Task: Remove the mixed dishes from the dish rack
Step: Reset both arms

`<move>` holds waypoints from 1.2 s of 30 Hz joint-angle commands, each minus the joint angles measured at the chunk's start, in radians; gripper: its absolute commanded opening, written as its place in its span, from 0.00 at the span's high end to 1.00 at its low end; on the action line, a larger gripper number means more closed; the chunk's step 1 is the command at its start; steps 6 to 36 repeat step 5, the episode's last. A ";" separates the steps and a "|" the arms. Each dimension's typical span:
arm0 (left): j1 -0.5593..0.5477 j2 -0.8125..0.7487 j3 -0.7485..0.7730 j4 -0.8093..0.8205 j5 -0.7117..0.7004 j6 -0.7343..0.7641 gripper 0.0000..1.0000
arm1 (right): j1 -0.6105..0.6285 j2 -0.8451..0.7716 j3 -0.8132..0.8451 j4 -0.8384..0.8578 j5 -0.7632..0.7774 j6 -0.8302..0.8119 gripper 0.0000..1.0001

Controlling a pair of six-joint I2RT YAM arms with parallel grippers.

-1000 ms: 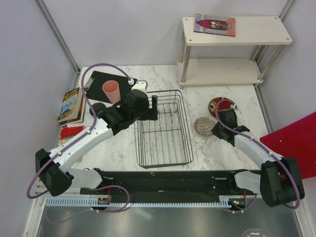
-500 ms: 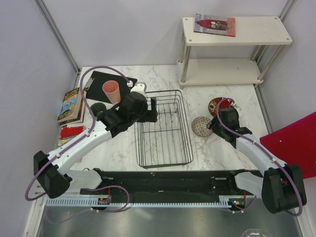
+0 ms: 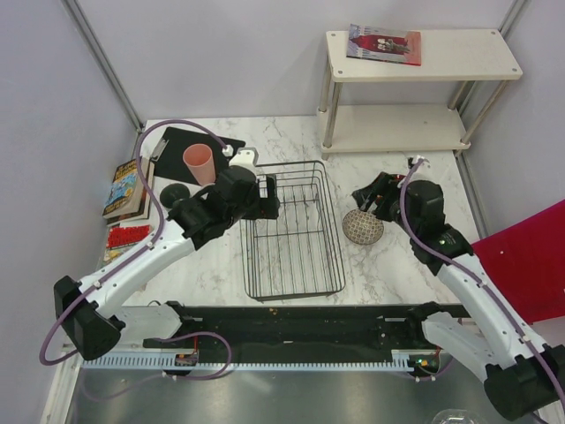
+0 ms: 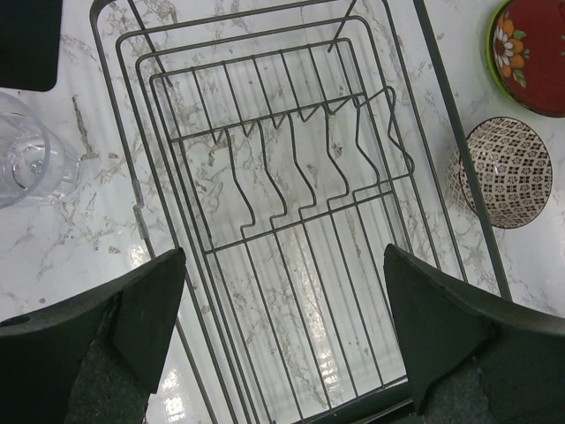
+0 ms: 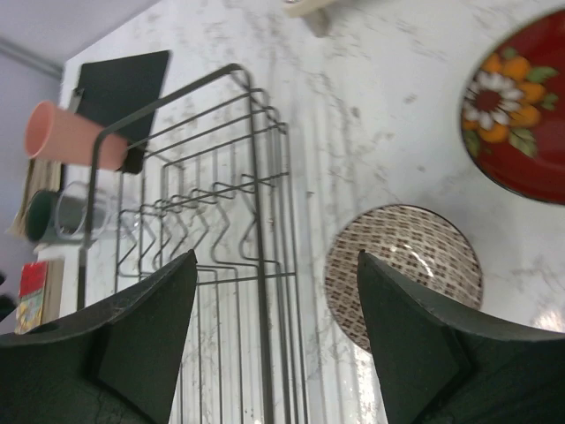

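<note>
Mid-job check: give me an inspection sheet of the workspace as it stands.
Surface: marble table, no spills seen.
Job's things: rack empty; cup on the mat; glass and mug left of the rack; bowl and red plate right of it.
Clutter: books at the left edge.
Hands: left hand open over the rack; right hand open by the bowl; both empty.
Cables: purple cables loop along both arms; the left one arcs over the mat.
Surroundings: shelf with a magazine behind; red panel at right.
</note>
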 commanded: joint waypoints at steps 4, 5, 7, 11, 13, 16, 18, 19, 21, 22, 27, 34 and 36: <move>0.003 0.030 -0.011 0.024 0.019 -0.074 0.01 | 0.256 0.045 0.070 0.083 0.060 -0.152 0.18; 0.003 0.033 -0.011 0.023 0.026 -0.072 0.01 | 0.277 0.054 0.076 0.087 0.090 -0.156 0.18; 0.003 0.033 -0.011 0.023 0.026 -0.072 0.01 | 0.277 0.054 0.076 0.087 0.090 -0.156 0.18; 0.003 0.033 -0.011 0.023 0.026 -0.072 0.01 | 0.277 0.054 0.076 0.087 0.090 -0.156 0.18; 0.003 0.033 -0.011 0.023 0.026 -0.072 0.01 | 0.277 0.054 0.076 0.087 0.090 -0.156 0.18; 0.003 0.033 -0.011 0.023 0.026 -0.072 0.01 | 0.277 0.054 0.076 0.087 0.090 -0.156 0.18; 0.003 0.033 -0.011 0.023 0.026 -0.072 0.01 | 0.277 0.054 0.076 0.087 0.090 -0.156 0.18; 0.003 0.033 -0.011 0.023 0.026 -0.072 0.01 | 0.277 0.054 0.076 0.087 0.090 -0.156 0.18; 0.003 0.033 -0.011 0.023 0.026 -0.072 0.01 | 0.277 0.054 0.076 0.087 0.090 -0.156 0.18; 0.003 0.033 -0.011 0.023 0.026 -0.072 0.01 | 0.277 0.054 0.076 0.087 0.090 -0.156 0.18; 0.003 0.033 -0.011 0.023 0.026 -0.072 0.01 | 0.277 0.054 0.076 0.087 0.090 -0.156 0.18; 0.003 0.033 -0.011 0.023 0.026 -0.072 0.01 | 0.277 0.054 0.076 0.087 0.090 -0.156 0.18; 0.003 0.033 -0.011 0.023 0.026 -0.072 0.01 | 0.277 0.054 0.076 0.087 0.090 -0.156 0.18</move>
